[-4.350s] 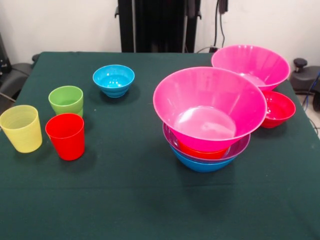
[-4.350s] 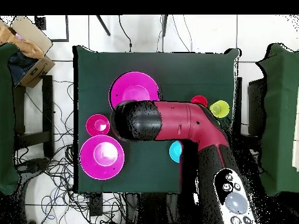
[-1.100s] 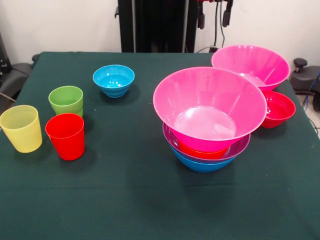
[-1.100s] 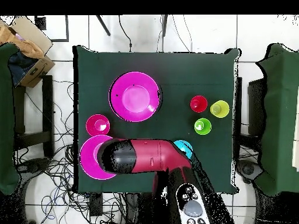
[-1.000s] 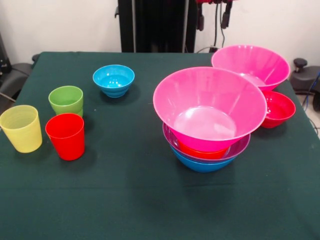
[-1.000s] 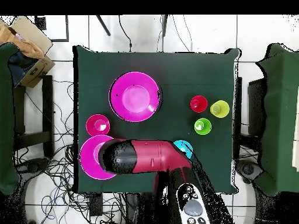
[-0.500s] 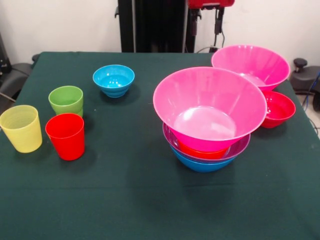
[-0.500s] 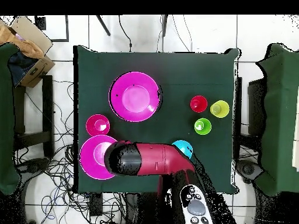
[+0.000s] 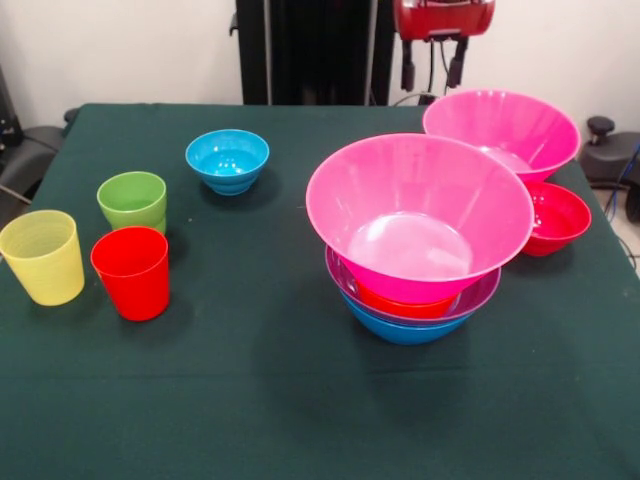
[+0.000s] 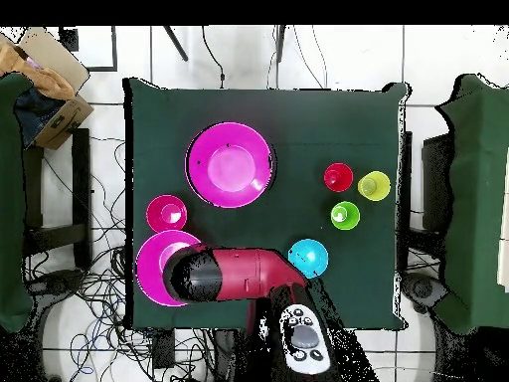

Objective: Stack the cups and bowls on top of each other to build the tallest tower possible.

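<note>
Gripper (image 9: 433, 75) hung at the far side of the table (image 9: 260, 400), above the rear rim of the loose large pink bowl (image 9: 505, 130); its two dark fingers (image 9: 409, 75) stood apart with nothing between them. From overhead, the red arm (image 10: 234, 276) lay across that same bowl (image 10: 154, 264) near the robot's edge of the table (image 10: 298, 119). Small crimson bowl (image 9: 555, 217) sat touching the loose pink bowl on its front side. The tower (image 9: 418, 240) stood nearer the camera: blue bowl lowest, then purple, then orange, with the other large pink bowl (image 9: 420, 215) on top, all upright and nested. Small cyan bowl (image 9: 227, 160) stood alone, well apart from the tower. The green cup (image 9: 132, 201), red cup (image 9: 131, 272) and yellow cup (image 9: 42, 256) were clustered upright near the table's other side.
</note>
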Tool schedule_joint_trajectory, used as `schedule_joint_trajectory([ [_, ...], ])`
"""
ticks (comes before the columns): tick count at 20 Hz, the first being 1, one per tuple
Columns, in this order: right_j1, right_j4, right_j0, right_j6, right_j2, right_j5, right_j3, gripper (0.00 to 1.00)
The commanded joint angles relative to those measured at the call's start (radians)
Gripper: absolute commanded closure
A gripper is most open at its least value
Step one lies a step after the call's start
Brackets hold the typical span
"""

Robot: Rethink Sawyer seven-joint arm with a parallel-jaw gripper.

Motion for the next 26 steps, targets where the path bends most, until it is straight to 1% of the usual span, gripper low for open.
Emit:
schedule_joint_trajectory([
  [1,0.118,-0.020,0.031,0.128,-0.004,-0.001,-0.029,0.00],
  [3,0.131,-0.009,0.026,0.119,0.003,0.007,-0.041,0.00],
  [6,0.150,-0.013,0.025,0.105,-0.002,0.027,-0.057,0.00],
  [11,0.163,-0.001,-0.005,0.084,0.016,0.028,-0.065,0.00],
  [15,0.169,0.016,-0.028,0.070,0.034,0.065,-0.081,0.00],
  [19,0.175,0.027,-0.038,0.066,0.041,0.105,-0.101,0.00],
  [26,0.194,0.026,-0.055,0.067,0.045,0.118,-0.124,0.00],
])
